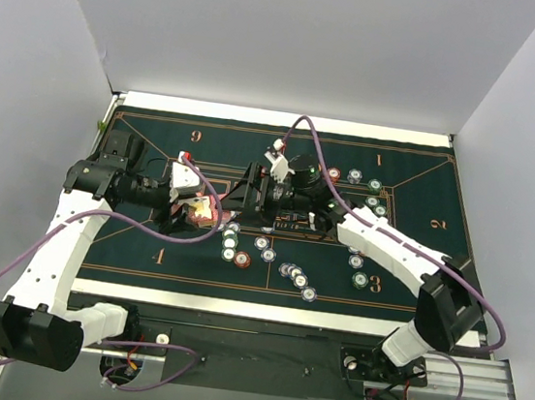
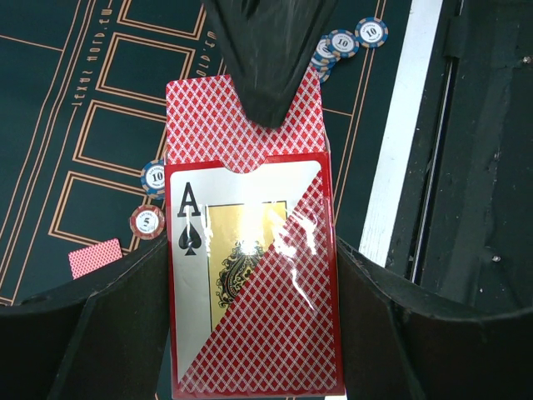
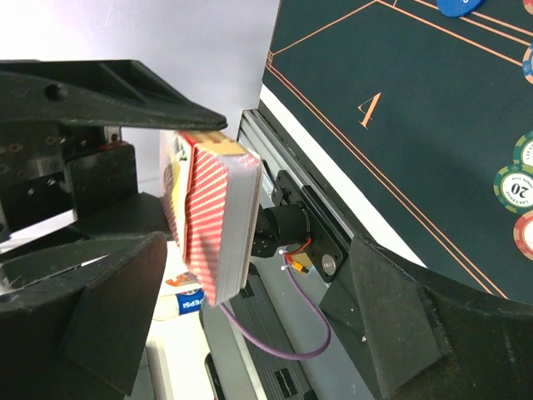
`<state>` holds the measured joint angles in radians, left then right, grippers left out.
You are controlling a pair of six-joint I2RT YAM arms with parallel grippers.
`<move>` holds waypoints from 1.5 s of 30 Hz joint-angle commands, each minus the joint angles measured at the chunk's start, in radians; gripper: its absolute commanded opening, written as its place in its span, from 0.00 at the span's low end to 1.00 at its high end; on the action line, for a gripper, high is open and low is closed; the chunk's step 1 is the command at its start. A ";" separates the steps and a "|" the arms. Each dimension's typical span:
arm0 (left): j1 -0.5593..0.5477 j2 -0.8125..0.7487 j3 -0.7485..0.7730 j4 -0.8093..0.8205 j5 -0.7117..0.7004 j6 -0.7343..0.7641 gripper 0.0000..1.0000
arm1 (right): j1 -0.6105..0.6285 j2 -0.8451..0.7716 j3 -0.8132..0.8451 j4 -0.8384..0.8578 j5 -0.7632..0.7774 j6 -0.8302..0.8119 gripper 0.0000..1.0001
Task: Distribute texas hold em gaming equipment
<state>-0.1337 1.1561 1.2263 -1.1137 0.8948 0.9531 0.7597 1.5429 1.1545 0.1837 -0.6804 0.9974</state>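
Note:
My left gripper (image 2: 254,321) is shut on a red card box (image 2: 250,283) printed with an ace of spades, and red-backed playing cards (image 2: 208,117) stick out of its open end. In the top view this box (image 1: 201,209) hangs over the mat's left centre. My right gripper (image 3: 258,250) stands open around the deck (image 3: 221,221), which sits close to its left finger with a wide gap to the right one. One of its black fingers (image 2: 266,58) lies over the protruding cards. Poker chips (image 1: 295,276) lie scattered on the felt, and a single card (image 2: 94,257) lies face down.
The dark green felt mat (image 1: 146,234) with gold lines covers the table. A blue chip (image 2: 154,177) and a red chip (image 2: 146,222) lie just left of the box. A white strip (image 2: 400,142) and a metal rail (image 1: 462,365) border the near edge. Purple cables (image 1: 314,137) loop above.

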 commanded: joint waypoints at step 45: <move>0.003 -0.018 0.033 0.043 0.095 -0.020 0.39 | -0.098 -0.130 -0.121 0.165 -0.002 0.164 0.29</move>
<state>-0.1345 1.1553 1.2263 -1.1137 0.9184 0.9421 0.6868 1.4776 1.0531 0.3153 -0.6666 1.1309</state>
